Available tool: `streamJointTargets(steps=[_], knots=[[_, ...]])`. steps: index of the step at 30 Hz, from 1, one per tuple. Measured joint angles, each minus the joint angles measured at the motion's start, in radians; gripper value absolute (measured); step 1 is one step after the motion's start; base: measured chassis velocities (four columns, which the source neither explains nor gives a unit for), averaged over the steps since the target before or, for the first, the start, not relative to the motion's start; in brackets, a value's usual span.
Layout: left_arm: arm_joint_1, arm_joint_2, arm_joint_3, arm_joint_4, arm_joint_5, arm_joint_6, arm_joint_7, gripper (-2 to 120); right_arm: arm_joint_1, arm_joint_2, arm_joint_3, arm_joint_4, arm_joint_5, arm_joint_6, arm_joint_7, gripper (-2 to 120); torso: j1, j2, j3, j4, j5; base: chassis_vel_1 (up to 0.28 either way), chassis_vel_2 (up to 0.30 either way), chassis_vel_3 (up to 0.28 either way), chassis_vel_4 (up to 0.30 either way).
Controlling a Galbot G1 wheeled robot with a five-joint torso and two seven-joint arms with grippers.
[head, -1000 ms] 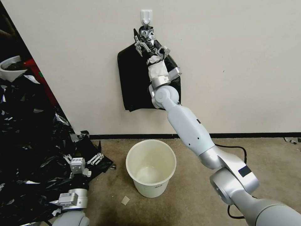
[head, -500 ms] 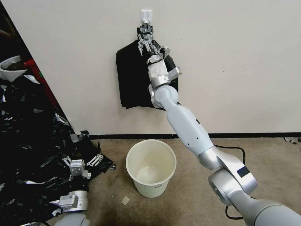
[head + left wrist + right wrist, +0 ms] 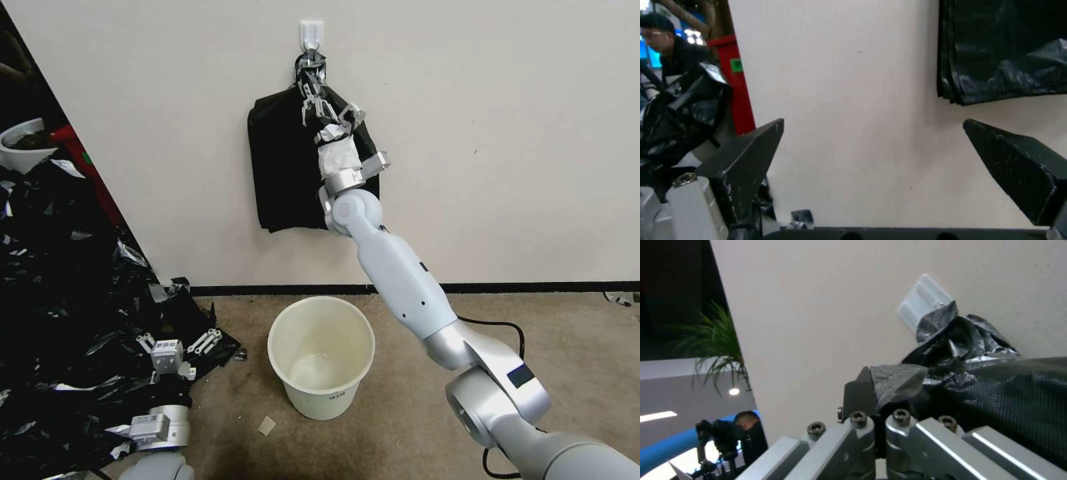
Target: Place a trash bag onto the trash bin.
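Observation:
The cream-white trash bin [image 3: 323,403] stands upright and open on the carpet below a thick stack of black bags [image 3: 283,167] that hangs from a white wall hook [image 3: 311,32]. My right gripper [image 3: 312,100] reaches up to the top of that stack, just under the hook. In the right wrist view this gripper [image 3: 876,386] is shut on a silvery-black fold of the trash bag [image 3: 900,376], beside the stack's crumpled taped top [image 3: 965,340]. My left gripper [image 3: 175,339] hangs low, left of the bin. Its fingers [image 3: 751,150] are spread open and hold nothing.
A big heap of black plastic sheets [image 3: 60,287] covers the floor at the left, with a white pot [image 3: 23,143] and a red post [image 3: 87,167] behind it. A black cable [image 3: 493,320] lies right of the bin. A small scrap [image 3: 267,425] lies on the carpet.
My right gripper has shifted slightly to the right at the top of the stack and its fingers have drawn together on the film. The stack has swung a little. The left arm barely moved.

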Motion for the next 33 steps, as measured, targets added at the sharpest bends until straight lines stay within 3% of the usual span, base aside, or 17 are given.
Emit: streamJointTargets(steps=[10,14,19,25,33], knots=[[-0.006,0.011,-0.005,0.004,-0.009,-0.003,-0.002,100,-0.214,-0.052,0.003,0.161,-0.060,0.008,-0.027,0,0.000,0.000,0.000,-0.0001,0.0001,0.000,0.000,0.000,0.000],[-0.013,0.021,-0.005,0.002,-0.035,-0.004,-0.003,100,-0.373,-0.077,0.015,0.236,-0.150,0.018,-0.044,0,0.000,0.000,0.000,-0.0001,0.0001,0.000,0.000,0.000,0.000],[-0.024,0.030,0.000,-0.003,-0.070,-0.004,-0.005,100,-0.454,-0.085,0.025,0.282,-0.207,0.025,-0.049,0,0.000,0.000,0.000,-0.0001,0.0000,0.000,0.000,0.000,0.000],[-0.088,0.100,0.039,-0.018,-0.182,-0.010,-0.005,100,-0.581,-0.090,0.029,0.327,-0.288,0.044,-0.066,0,0.000,0.000,0.000,0.0000,0.0000,0.000,0.000,0.000,0.000],[-0.231,0.327,0.101,-0.018,-0.283,-0.036,0.037,100,-0.653,-0.094,0.026,0.286,-0.419,0.082,-0.118,0,0.000,0.000,0.000,-0.0002,-0.0001,0.000,0.000,0.000,0.000]])
